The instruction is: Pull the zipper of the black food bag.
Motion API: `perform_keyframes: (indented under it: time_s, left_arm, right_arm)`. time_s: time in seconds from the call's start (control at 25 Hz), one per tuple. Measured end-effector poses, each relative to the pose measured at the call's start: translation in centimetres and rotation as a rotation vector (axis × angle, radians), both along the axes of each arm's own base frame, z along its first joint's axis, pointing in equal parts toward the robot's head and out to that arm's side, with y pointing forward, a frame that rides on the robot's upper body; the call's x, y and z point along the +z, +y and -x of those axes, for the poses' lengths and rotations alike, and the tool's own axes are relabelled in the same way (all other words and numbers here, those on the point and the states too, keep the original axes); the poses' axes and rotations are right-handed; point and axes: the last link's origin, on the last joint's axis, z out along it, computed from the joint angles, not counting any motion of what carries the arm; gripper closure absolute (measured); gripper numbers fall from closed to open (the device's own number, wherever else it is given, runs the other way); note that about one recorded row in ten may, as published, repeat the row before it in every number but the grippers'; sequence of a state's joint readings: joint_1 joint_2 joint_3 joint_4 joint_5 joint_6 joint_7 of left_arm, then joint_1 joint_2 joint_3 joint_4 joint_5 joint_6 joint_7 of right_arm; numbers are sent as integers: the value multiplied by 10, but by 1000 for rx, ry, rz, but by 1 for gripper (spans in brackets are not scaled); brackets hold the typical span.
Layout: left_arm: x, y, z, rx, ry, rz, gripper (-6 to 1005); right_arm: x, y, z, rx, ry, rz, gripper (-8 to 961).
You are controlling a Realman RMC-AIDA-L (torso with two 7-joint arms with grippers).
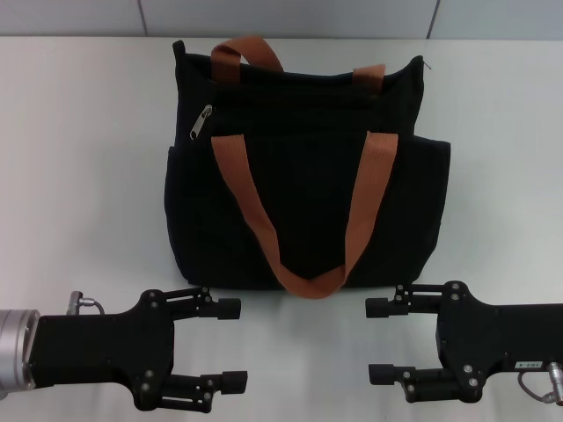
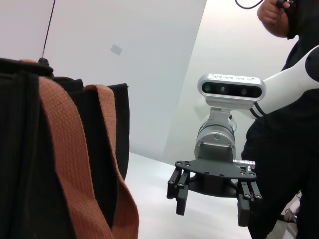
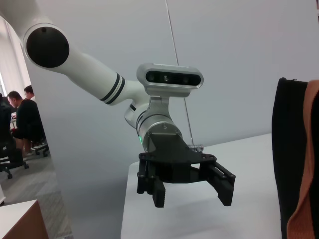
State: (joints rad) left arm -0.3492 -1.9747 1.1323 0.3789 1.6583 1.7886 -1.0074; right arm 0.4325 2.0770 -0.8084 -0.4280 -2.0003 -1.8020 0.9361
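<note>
Lying beyond spread left gripper (image 1: 233,344) — zipper (image 1: 202,121); right gripper (image 1: 381,341) spread too.

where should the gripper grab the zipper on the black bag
Pinch the free lower end of the silver zipper tab; it dangles at the black food bag's upper front corner on the robot's left. Probably easiest for the open left gripper, coming from the front.

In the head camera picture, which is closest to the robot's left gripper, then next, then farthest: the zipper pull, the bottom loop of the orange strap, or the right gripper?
From the left gripper, low on the robot's left:
1. Bottom loop of the orange strap, lying at the bag's near edge, middle.
2. Right gripper, low on the robot's right.
3. Zipper pull, high on the black bag, on its left side.
</note>
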Motion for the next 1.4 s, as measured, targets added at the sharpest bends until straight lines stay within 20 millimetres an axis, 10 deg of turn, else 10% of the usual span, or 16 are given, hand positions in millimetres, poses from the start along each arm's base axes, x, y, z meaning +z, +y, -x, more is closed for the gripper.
perform_keyframes:
  time_s: [1.0,1.4]
  left_arm:
    - [17,6,-18,-45,-150,-67,176]
    - [59,37,-18,120,-388,-542,185]
  right_arm:
    - [0,0,-1,-9,4,-4,275]
    - [1,-1,-1,-15,10,-6,281]
